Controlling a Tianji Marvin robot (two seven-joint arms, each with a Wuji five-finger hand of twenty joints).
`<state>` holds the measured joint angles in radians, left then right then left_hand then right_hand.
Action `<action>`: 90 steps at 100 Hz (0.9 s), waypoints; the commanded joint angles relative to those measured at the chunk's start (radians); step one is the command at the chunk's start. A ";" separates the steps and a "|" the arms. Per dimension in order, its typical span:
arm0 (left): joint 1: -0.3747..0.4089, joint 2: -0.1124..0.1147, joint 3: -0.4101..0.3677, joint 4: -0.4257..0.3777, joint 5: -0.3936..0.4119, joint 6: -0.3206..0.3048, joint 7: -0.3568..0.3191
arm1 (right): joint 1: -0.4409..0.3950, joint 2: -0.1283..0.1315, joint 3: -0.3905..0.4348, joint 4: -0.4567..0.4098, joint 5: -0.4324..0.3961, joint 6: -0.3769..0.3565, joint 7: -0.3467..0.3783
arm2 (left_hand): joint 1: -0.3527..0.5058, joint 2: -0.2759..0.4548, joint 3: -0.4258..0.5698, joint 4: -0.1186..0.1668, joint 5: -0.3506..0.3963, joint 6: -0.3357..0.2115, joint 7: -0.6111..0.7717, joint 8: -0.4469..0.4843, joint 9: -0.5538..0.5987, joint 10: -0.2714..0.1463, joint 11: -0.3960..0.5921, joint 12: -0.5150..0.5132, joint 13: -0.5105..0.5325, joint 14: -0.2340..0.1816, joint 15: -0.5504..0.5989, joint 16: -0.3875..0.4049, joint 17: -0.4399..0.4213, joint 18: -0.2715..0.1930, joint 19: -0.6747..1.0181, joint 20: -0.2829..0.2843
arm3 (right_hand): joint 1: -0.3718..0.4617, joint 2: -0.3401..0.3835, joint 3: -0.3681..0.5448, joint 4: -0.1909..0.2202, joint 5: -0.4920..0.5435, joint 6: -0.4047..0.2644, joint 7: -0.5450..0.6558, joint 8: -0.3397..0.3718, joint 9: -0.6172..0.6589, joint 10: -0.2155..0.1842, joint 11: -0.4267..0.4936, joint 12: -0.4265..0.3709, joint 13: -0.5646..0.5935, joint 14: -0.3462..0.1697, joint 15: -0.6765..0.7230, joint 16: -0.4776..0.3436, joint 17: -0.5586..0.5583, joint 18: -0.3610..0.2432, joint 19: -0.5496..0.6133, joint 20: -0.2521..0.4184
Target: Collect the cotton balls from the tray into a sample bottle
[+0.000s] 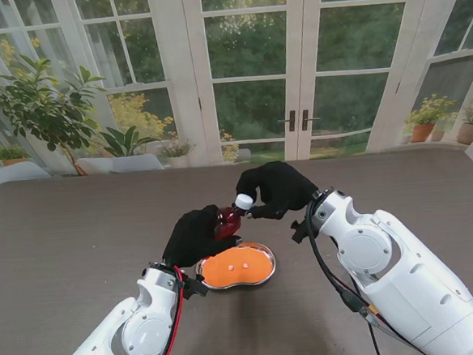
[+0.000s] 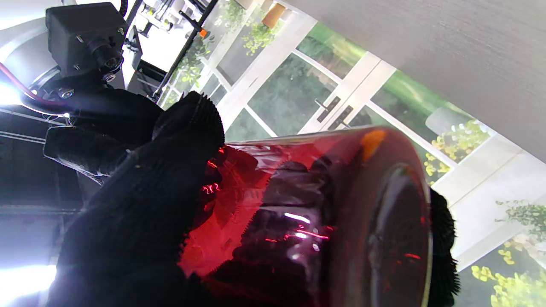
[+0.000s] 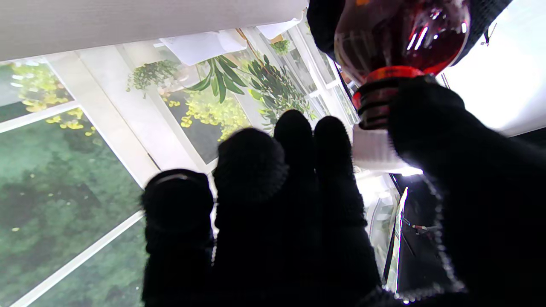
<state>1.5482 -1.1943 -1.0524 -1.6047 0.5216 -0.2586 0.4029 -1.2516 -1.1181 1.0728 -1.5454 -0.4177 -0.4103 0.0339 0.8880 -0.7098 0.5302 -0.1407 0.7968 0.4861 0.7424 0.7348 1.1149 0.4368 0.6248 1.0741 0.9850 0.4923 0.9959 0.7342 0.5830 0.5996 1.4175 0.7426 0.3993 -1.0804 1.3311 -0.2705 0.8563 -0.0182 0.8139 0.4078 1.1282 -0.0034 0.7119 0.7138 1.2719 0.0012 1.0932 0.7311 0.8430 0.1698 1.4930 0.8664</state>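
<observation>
Left hand (image 1: 193, 236) is wrapped round the red sample bottle (image 1: 227, 223) mid-frame, just above the tray (image 1: 266, 273). Right hand (image 1: 279, 188) pinches its white cap (image 1: 244, 201). Glossy bottle, probably slippery, so hold the body. Cotton balls (image 1: 237, 266) look feather-light.

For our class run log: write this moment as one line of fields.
left hand: shut on red sample bottle | right hand: part open on white cap | tray: two cotton balls left | stage: cap handling
</observation>
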 commanded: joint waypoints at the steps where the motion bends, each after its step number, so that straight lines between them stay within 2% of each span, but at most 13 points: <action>1: 0.002 -0.002 -0.001 -0.003 -0.003 0.000 -0.019 | 0.001 0.004 -0.002 -0.007 -0.005 -0.007 0.029 | 0.283 0.344 0.267 0.037 0.113 -0.214 0.305 0.011 0.053 -0.062 0.024 0.028 0.044 0.018 0.063 0.015 -0.008 -0.054 0.039 0.005 | -0.033 -0.060 0.054 0.048 -0.041 0.021 -0.017 0.021 -0.029 -0.005 0.008 -0.011 0.044 -0.025 -0.015 -0.015 -0.010 -0.010 0.024 0.000; 26: 0.002 -0.002 -0.001 -0.003 -0.003 0.001 -0.020 | 0.006 0.005 -0.005 0.003 0.003 -0.037 0.036 | 0.282 0.344 0.267 0.037 0.114 -0.214 0.305 0.011 0.053 -0.061 0.025 0.028 0.045 0.018 0.063 0.015 -0.008 -0.053 0.039 0.005 | -0.024 -0.107 0.068 0.046 -0.061 0.002 -0.042 0.010 -0.042 -0.012 0.016 -0.021 0.045 -0.035 -0.040 -0.015 -0.015 -0.021 0.014 0.000; 50: 0.001 -0.002 0.000 -0.001 -0.003 0.000 -0.019 | 0.010 0.005 -0.007 0.012 0.024 -0.053 0.042 | 0.282 0.345 0.267 0.037 0.114 -0.214 0.305 0.011 0.051 -0.062 0.025 0.028 0.044 0.018 0.063 0.015 -0.008 -0.055 0.040 0.005 | -0.036 -0.113 0.066 0.043 -0.054 -0.017 -0.034 0.013 -0.039 -0.010 0.016 -0.027 0.045 -0.033 -0.036 -0.008 -0.010 -0.020 0.014 0.001; 70: 0.001 -0.002 0.001 -0.001 -0.003 0.000 -0.020 | 0.009 0.007 -0.004 0.006 0.055 -0.039 0.066 | 0.282 0.344 0.268 0.037 0.114 -0.215 0.306 0.011 0.052 -0.063 0.025 0.029 0.045 0.018 0.063 0.015 -0.008 -0.053 0.039 0.005 | -0.127 -0.047 0.036 0.034 -0.091 -0.014 -0.054 0.007 -0.075 0.008 0.011 -0.028 0.041 -0.006 -0.060 -0.015 -0.038 -0.008 0.008 0.009; 90: 0.000 -0.002 0.002 0.000 -0.003 -0.001 -0.020 | 0.015 0.011 -0.007 0.003 0.074 -0.037 0.089 | 0.282 0.344 0.268 0.037 0.114 -0.214 0.306 0.011 0.052 -0.064 0.026 0.030 0.045 0.017 0.063 0.015 -0.008 -0.053 0.039 0.005 | -0.153 0.021 0.012 0.036 -0.078 -0.034 -0.063 0.002 -0.082 0.019 0.009 -0.031 0.032 0.009 -0.066 -0.009 -0.050 -0.002 0.007 0.019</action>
<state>1.5477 -1.1942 -1.0513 -1.6029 0.5215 -0.2588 0.4022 -1.2388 -1.1076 1.0698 -1.5352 -0.3456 -0.4497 0.1099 0.8880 -0.7098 0.5302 -0.1407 0.7968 0.4861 0.7431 0.7336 1.1149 0.4367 0.6248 1.0748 0.9850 0.4923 0.9959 0.7343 0.5830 0.5997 1.4175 0.7426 0.2783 -1.0780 1.3399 -0.2598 0.7859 -0.0249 0.7634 0.4079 1.0696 0.0062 0.7118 0.6890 1.2718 0.0004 1.0327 0.7293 0.8039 0.1698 1.4930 0.8664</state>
